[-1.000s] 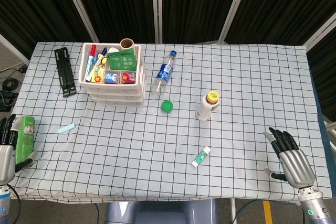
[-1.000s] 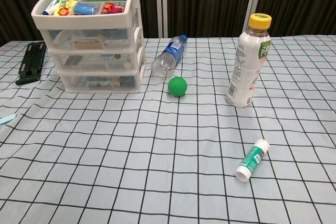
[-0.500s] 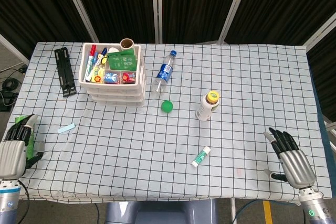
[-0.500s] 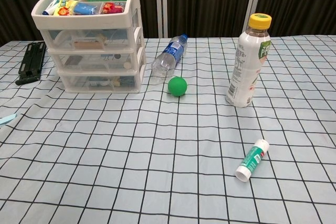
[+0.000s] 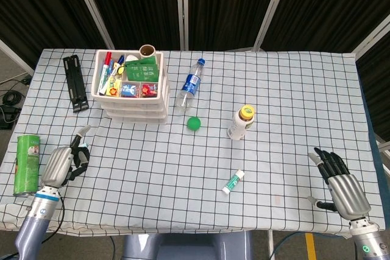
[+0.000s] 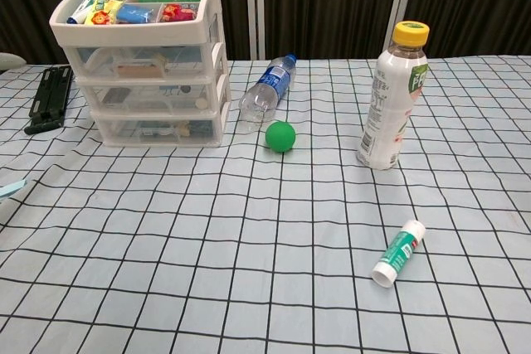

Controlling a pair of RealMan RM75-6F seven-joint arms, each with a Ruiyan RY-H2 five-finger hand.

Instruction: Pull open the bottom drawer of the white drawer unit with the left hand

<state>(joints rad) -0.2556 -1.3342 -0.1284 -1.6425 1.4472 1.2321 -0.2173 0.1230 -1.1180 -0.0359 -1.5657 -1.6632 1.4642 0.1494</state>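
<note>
facing left robot hand point(image 5: 61, 164): drawer unit point(image 5: 131, 89), well apart

Head view is looking steeply down from high above the robot's side of the table point(image 5: 201, 211), taking in the whole checked cloth, with the left hand point(image 5: 61, 164) and right hand point(image 5: 341, 186) showing at the near corners. Chest view is sitting low and close, facing level across the table point(image 6: 207, 288) toward the dark back curtain, behind both hands. Both views are sharing the white drawer unit point(image 5: 131, 103) point(image 6: 153, 93) and the green ball point(image 5: 194, 123) point(image 6: 280, 136), lying beyond the hands.
</note>
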